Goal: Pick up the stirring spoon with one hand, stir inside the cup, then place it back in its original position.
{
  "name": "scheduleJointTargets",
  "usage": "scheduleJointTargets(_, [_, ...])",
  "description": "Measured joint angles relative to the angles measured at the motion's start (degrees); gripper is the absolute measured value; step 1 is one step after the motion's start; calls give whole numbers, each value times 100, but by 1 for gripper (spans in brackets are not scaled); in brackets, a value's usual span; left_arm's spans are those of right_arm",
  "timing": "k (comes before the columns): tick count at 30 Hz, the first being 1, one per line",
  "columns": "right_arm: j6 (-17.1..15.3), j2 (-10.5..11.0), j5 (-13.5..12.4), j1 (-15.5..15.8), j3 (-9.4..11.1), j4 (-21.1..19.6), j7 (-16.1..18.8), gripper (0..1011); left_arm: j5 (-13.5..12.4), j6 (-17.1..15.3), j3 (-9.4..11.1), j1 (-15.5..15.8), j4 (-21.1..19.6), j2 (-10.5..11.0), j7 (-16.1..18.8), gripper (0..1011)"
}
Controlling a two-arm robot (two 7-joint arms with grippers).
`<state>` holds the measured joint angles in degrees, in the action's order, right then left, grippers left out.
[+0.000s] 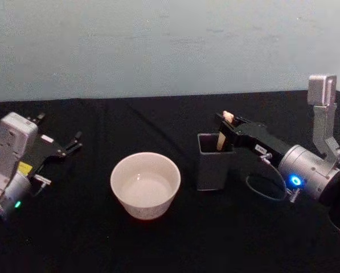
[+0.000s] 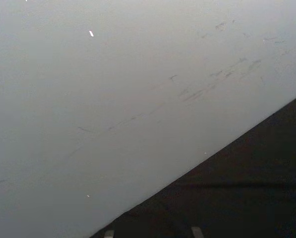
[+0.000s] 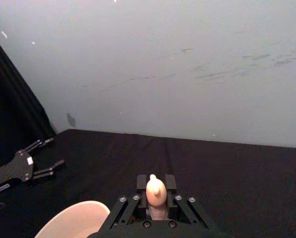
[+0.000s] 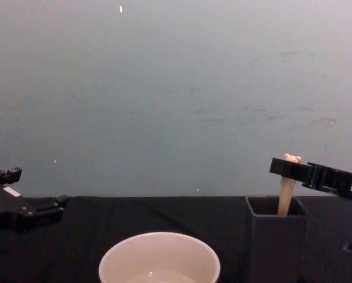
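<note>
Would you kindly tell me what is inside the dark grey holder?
The stirring spoon stands in the holder, its bear-head top clamped by the right tool. Its neck and bowl are hidden by the holder's walls.

Light is dim and diffuse, falling from above. The pale wall [image 4: 176,88] takes most of it and in the chest view grades from lighter at the top to darker near the table. The black tablecloth [image 1: 158,250] absorbs light and reads as a flat dark field. The cup [image 1: 145,185] is the brightest object, with a soft sheen on its inner floor. The bear head of the stirring spoon [image 3: 155,191] is evenly lit. A blue lamp [image 1: 295,181] glows on the right arm [image 1: 309,165], a green lamp [image 1: 17,204] on the left arm [image 1: 10,142].
</note>
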<state>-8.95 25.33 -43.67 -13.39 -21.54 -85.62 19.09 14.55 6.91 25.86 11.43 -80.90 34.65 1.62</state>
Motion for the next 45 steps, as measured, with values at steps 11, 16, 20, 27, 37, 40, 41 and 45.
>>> scheduleJointTargets(11, [0, -2, 0, 8, 3, 0, -16, 214, 0, 0, 0, 0, 0, 0, 0, 1001])
scheduleJointTargets(16, [2, 0, -3, 6, 3, 0, -14, 214, 0, 0, 0, 0, 0, 0, 0, 1001])
scheduleJointTargets(20, [3, 0, -5, 4, 3, 0, -13, 214, 0, 0, 0, 0, 0, 0, 0, 1001])
scheduleJointTargets(27, [4, 1, -9, 2, 3, 0, -10, 357, 0, 0, 0, 0, 0, 0, 0, 1001])
scheduleJointTargets(37, [4, 0, -9, 2, 3, 0, -7, 641, 0, 0, 0, 0, 0, 0, 0, 1001])
scheduleJointTargets(40, [4, 1, -9, 2, 3, 0, -7, 777, 0, 0, 0, 0, 0, 0, 0, 1002])
scheduleJointTargets(41, [4, 0, -9, 2, 3, 0, -7, 791, 0, 0, 0, 0, 0, 0, 0, 1001])
scheduleJointTargets(45, [4, 1, -9, 2, 3, 0, -7, 903, 0, 0, 0, 0, 0, 0, 0, 1002])
